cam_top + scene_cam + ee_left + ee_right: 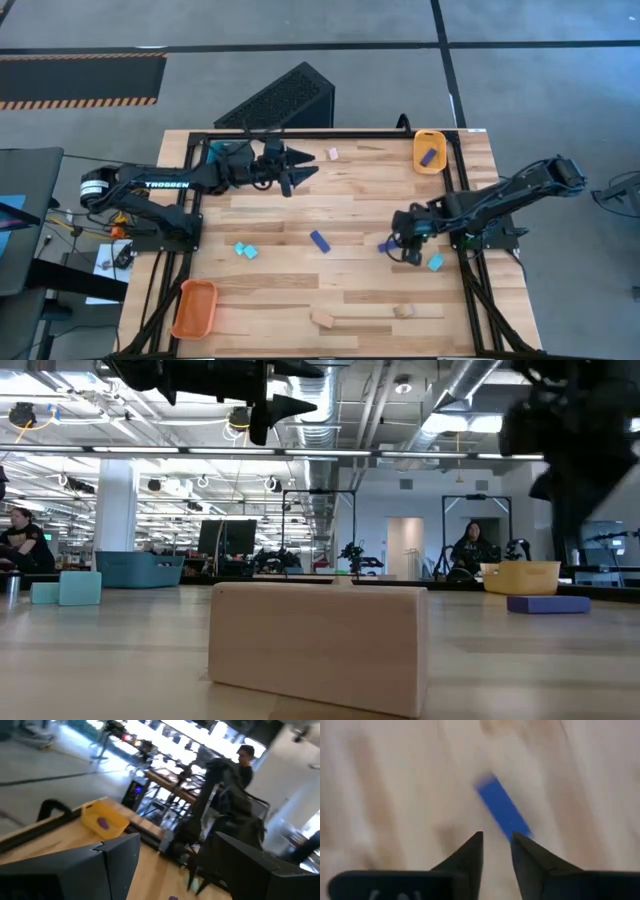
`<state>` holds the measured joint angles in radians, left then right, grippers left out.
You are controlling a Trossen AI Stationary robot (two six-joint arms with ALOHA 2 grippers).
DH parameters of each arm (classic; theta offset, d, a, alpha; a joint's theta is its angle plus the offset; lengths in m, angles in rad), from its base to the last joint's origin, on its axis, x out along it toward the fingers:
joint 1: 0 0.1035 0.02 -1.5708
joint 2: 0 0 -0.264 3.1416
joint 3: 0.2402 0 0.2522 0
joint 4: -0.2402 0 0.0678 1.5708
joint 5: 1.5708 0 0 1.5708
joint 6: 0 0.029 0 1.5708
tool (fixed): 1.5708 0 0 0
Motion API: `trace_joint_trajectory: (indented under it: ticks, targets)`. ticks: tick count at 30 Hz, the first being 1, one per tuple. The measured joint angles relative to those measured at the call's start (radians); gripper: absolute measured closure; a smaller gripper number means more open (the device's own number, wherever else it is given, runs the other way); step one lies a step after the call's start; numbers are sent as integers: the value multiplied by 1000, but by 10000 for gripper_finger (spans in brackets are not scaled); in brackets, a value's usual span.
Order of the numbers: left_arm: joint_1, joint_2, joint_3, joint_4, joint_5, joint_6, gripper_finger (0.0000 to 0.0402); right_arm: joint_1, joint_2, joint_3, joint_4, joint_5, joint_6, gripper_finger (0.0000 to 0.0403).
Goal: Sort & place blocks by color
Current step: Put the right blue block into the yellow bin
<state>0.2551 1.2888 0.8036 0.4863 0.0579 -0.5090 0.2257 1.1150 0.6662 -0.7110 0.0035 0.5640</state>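
Several small blocks lie scattered on the wooden table [270, 220], sorted here by colour.

Dark blue: one long, flat slab [319, 240] lies near mid-table, angled; one [386, 246] lies just beside the right gripper [397, 238]; one [429, 157] lies inside the yellow-orange tray [430, 150] at the far right corner.

Light cyan: a pair [246, 250] touching, left of centre; a single [435, 262] near the right arm's base.

Pale tan wood: one pinkish piece [333, 154] at the far edge; one [322, 318] and one [403, 311] near the front edge, the former large in the low view [318, 645].

Right gripper: low over the table, fingers [470, 855] narrowly apart, holding nothing; a blue slab [502, 812] lies just past the tips.

Left gripper [300, 170]: raised over the far edge, jaws wide, empty.

Orange tray [194, 308]: front left corner.
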Motion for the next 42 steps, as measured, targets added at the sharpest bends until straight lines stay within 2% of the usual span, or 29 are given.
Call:
trace_joint_trajectory:
  ticks: [2, 6, 8, 12, 17, 21, 27, 33, 37, 42]
  targets:
    - [-25, 0, 0, -5, -49, -31, 162, 1, 0, 0, -80, 5, -35, 259]
    - [-78, 0, 0, -4, -58, -35, 162, 4, 0, 0, -161, 5, -111, 214]
    - [-110, 0, 0, -6, -69, -34, 162, 3, 0, 0, -133, 21, -155, 192]
    - [-179, 5, 0, -42, -176, -3, 162, 3, 6, 0, 0, 42, -265, 155]
    - [-239, 6, 0, -86, -267, 3, 162, -8, 64, 0, 38, 55, -370, 143]
    - [-273, 5, 0, -132, -316, 4, 162, -28, 151, 0, 57, 52, -439, 143]
    - [-309, 5, 0, -238, -421, -24, 162, -53, 259, 0, 79, 21, -445, 143]
    - [-333, 5, 0, -244, -439, -61, 162, -41, 354, 0, 133, -14, -438, 154]
    - [-335, 5, 0, -244, -449, -62, 162, -23, 393, 5, 146, -7, -330, 192]
    - [-333, 5, 0, -242, -455, -103, 162, 17, 394, 3, 180, 17, -219, 276]
